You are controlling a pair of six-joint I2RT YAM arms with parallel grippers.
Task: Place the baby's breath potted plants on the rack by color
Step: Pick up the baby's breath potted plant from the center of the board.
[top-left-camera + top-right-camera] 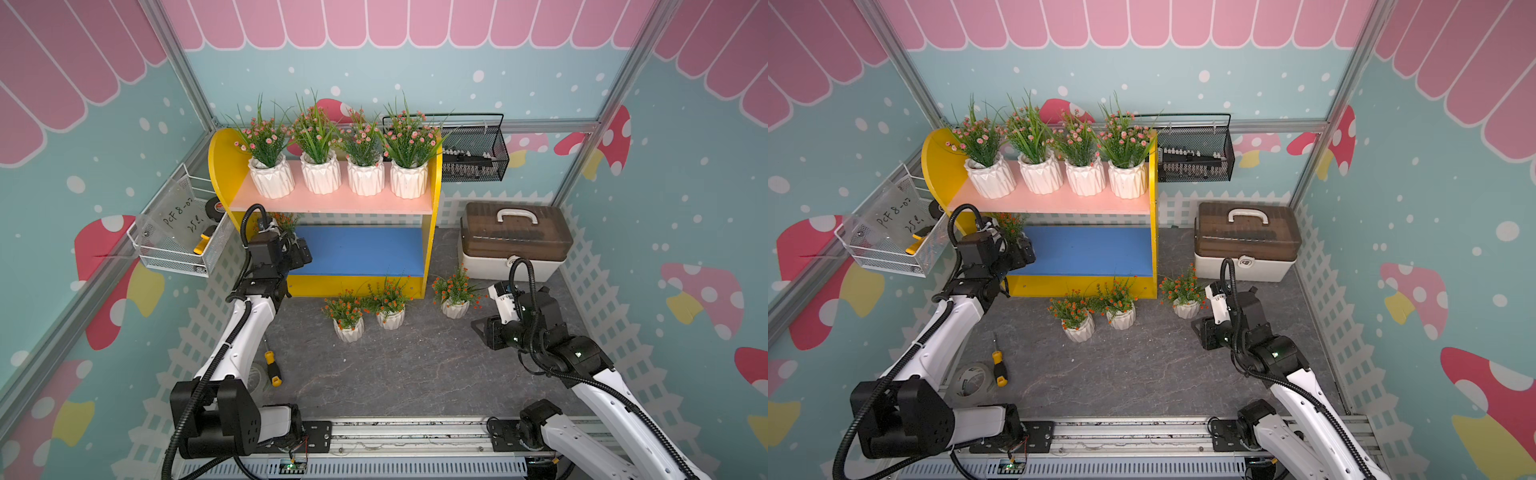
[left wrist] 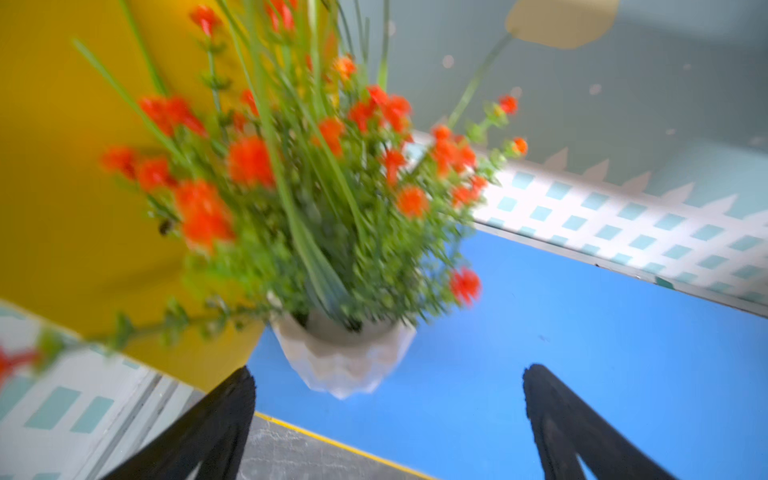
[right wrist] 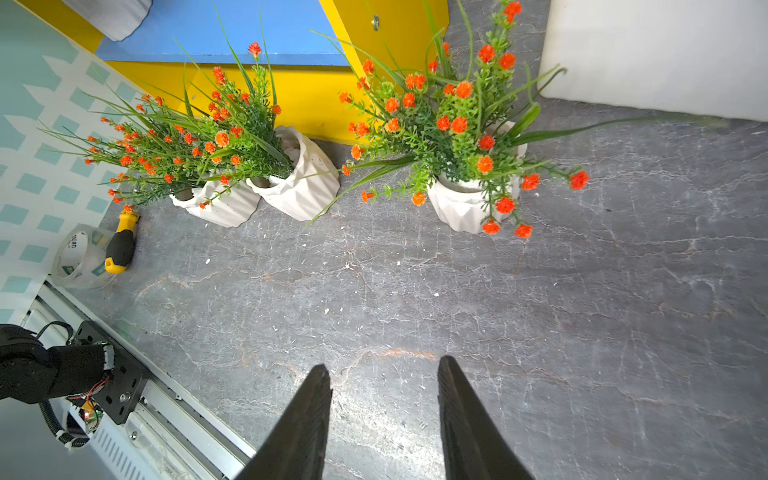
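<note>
- In both top views the rack carries four pink plants on its pink board. Three orange plants stand on the table, so filling the blue board looks to be the step in hand.
- Left wrist view: the left gripper stands wide, released. An orange pot sits on the blue board just ahead of the fingers, seemingly just set down. Next: back out clear of the sprigs.
- Right wrist view: the right gripper is partly spread, empty. The nearest pot is well ahead of its fingers.

Four plants top the rack, one seemingly below, three before it.
</note>
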